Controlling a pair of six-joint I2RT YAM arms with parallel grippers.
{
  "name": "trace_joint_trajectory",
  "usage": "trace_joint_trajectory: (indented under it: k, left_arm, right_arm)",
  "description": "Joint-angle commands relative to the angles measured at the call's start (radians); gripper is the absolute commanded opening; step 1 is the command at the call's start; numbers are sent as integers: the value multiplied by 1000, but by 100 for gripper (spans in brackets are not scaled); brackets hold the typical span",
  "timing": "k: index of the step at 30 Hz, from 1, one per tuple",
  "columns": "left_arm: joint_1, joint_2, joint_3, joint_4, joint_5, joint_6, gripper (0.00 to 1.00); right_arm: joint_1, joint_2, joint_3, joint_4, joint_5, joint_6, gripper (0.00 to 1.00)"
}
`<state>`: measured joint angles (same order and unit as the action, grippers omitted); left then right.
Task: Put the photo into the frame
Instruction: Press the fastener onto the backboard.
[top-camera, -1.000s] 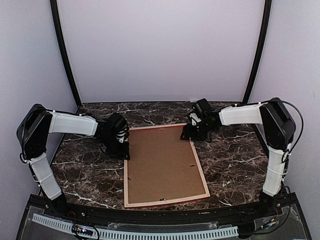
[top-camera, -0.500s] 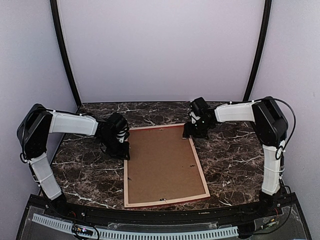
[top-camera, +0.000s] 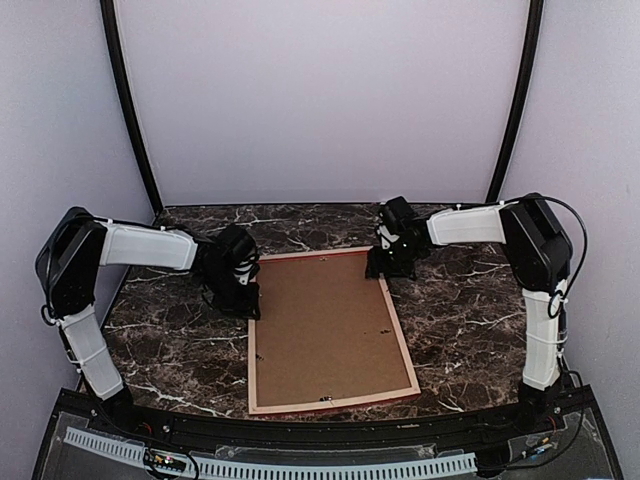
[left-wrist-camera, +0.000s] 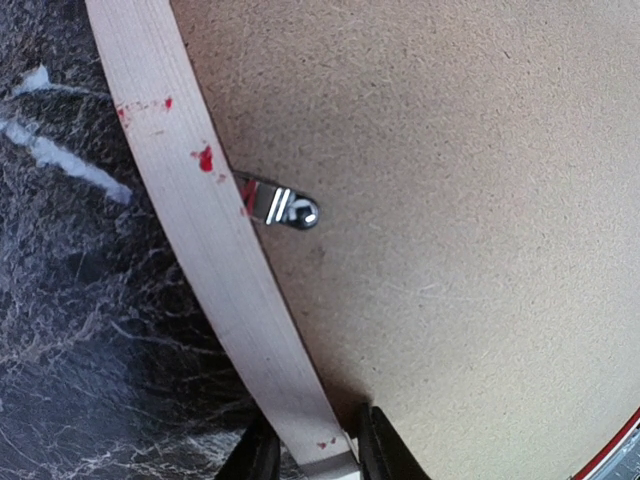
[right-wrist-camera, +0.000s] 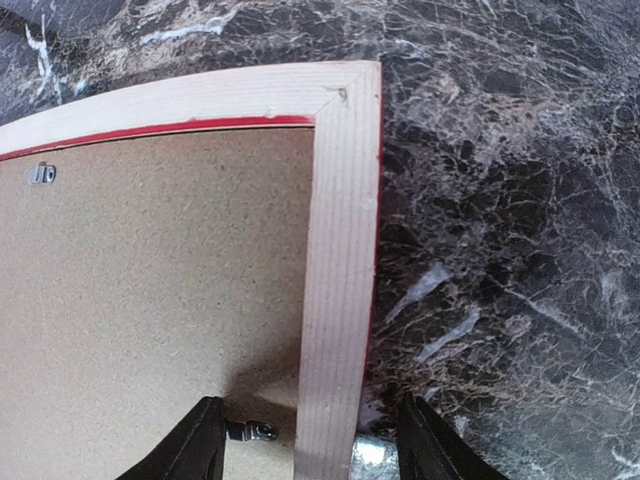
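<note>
- Lying back-up on the table (top-camera: 470, 320), the frame (top-camera: 335, 400) holds a brown backing board (top-camera: 320, 325).
- Left claw (left-wrist-camera: 308, 458) is clamped on the frame's left rail about midway along it; right claw (right-wrist-camera: 312, 440) straddles the right rail, fingers apart.
- Table shows broadly either side of the frame.
- Right arm has drawn in toward the corner; frame unmoved.

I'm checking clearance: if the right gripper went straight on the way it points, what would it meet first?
Probably the frame: its pale wooden rail lies right between the open fingers of the right gripper. How far off it is, the wrist view does not show.
</note>
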<state>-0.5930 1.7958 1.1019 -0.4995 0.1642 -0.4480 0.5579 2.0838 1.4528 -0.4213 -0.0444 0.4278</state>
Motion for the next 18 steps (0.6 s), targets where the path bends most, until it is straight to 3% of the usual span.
trace_joint_trajectory:
  k: [1,10,18]
  left_arm:
    - [-10,18,15,-7,-5,21,28]
    - [-10,28,21,-14,-9,26,28]
    - [-10,31,21,-17,-13,26,28]
  right_arm:
    - [7,30,6,-41,-1,-47,57]
    - [-12,9,25,-123,-22,-209,43]
    - [-87,-3,67,-157,-154,-249,39]
